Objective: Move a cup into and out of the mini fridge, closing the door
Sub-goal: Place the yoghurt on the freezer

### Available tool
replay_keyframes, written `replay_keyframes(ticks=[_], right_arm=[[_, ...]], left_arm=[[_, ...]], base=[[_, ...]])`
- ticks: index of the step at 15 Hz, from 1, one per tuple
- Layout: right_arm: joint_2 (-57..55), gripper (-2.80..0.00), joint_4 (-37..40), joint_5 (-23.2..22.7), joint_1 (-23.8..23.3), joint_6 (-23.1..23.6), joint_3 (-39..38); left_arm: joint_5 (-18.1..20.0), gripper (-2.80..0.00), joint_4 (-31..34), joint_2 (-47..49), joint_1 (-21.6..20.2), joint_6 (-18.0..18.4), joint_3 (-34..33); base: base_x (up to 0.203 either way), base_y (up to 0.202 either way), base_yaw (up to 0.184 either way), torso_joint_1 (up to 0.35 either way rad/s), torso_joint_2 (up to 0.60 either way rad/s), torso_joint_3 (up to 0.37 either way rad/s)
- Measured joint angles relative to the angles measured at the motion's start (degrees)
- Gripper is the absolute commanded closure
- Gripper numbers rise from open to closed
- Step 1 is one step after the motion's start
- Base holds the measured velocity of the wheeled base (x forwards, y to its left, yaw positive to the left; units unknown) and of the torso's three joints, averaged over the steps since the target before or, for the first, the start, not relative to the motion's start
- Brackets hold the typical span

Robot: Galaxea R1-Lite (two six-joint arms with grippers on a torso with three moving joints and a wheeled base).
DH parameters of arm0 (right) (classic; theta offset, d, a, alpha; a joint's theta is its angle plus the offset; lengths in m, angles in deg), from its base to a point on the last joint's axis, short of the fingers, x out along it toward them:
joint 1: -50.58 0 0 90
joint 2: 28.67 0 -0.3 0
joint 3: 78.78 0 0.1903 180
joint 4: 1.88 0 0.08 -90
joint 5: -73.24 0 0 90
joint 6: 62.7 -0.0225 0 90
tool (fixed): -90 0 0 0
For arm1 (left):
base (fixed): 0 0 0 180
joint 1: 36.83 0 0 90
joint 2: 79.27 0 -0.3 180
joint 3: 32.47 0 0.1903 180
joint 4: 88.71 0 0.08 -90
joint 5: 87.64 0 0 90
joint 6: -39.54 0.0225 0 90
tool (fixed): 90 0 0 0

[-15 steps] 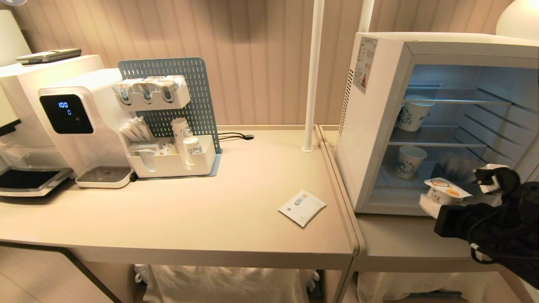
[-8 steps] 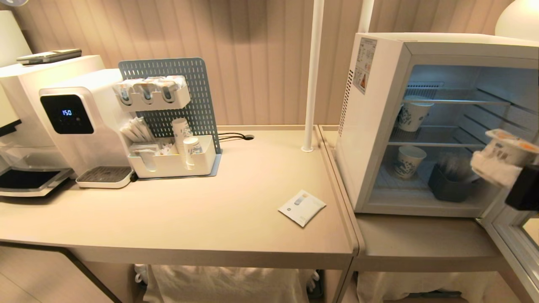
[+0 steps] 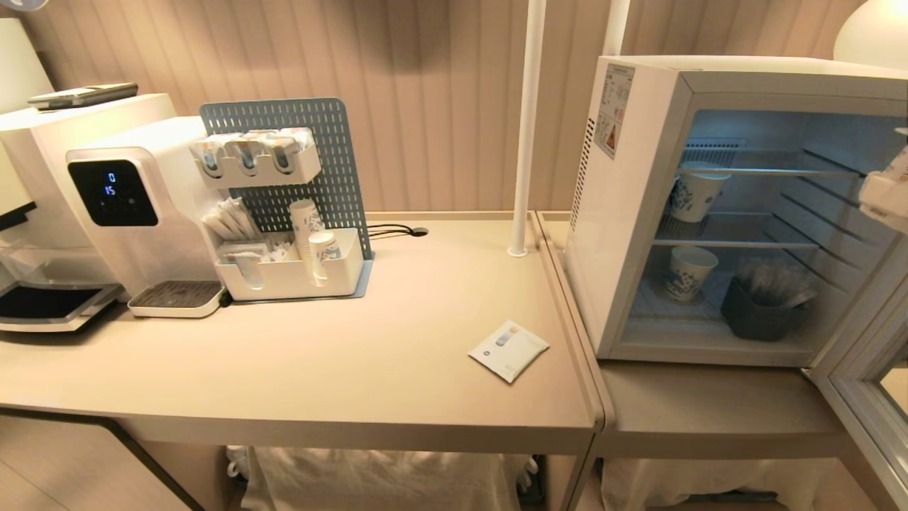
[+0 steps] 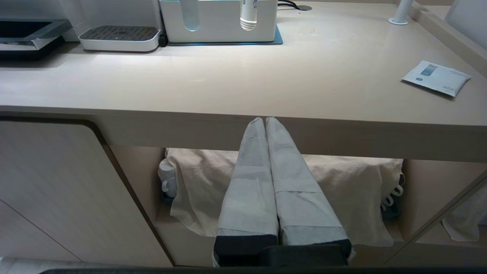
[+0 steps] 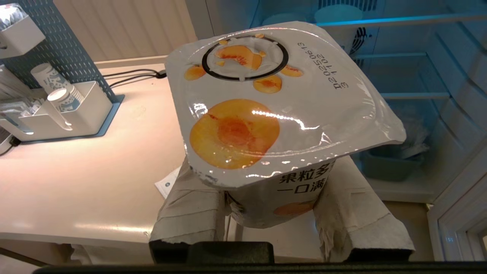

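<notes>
The cup [image 5: 266,114], a white tub with peach marks on its sealed lid, sits between the taped fingers [image 5: 190,213] of my right gripper [image 5: 272,179], which is shut on its sides. In the head view only one white finger [image 3: 883,195] shows at the right edge, level with the upper shelf, in front of the mini fridge [image 3: 638,213]. The fridge stands open; its door [image 3: 862,383] is swung out to the lower right. My left gripper [image 4: 265,121] is shut and empty, parked below the table's front edge.
Inside the fridge stand two patterned paper cups [image 3: 695,195] [image 3: 689,273] and a dark tub [image 3: 762,312]. On the table are a water dispenser [image 3: 135,206], a pegboard organiser [image 3: 284,213], a flat sachet [image 3: 508,349] and a white pole [image 3: 525,142].
My right gripper has lifted the cup from in front of the fridge's bottom compartment up and to the right, nearly out of the head view. The left arm has stayed still.
</notes>
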Motion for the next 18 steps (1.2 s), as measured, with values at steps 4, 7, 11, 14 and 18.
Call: replay_keyframes(ticks=[4, 7, 11, 14, 18], right_arm=[[-2.51, 0.00, 0.12, 0.15, -0.06, -0.20, 3.52], [-5.79, 0.00, 0.33, 1.40, -0.06, -0.39, 8.70], [-12.74, 0.00, 0.93, 3.85, -0.24, -0.41, 19.75], [-20.13, 0.00, 4.11, 5.30, -1.13, -0.28, 32.71], [-32.38, 0.00, 13.09, 5.79, -2.38, 0.00, 52.64]], left_arm=[[0.02, 0.00, 0.00, 0.00, -0.05, 0.01, 0.00], [0.00, 0.00, 0.00, 0.00, -0.02, 0.01, 0.00], [0.00, 0.00, 0.02, 0.00, 0.00, 0.01, 0.00], [0.00, 0.00, 0.00, 0.00, 0.00, 0.00, 0.00], [0.00, 0.00, -0.02, 0.00, -0.02, -0.10, 0.00]], base=[[0.000, 0.000, 0.000, 0.000, 0.00, 0.000], [0.000, 0.000, 0.000, 0.000, 0.00, 0.000], [0.000, 0.000, 0.000, 0.000, 0.00, 0.000], [0.000, 0.000, 0.000, 0.000, 0.00, 0.000], [0.000, 0.000, 0.000, 0.000, 0.00, 0.000]])
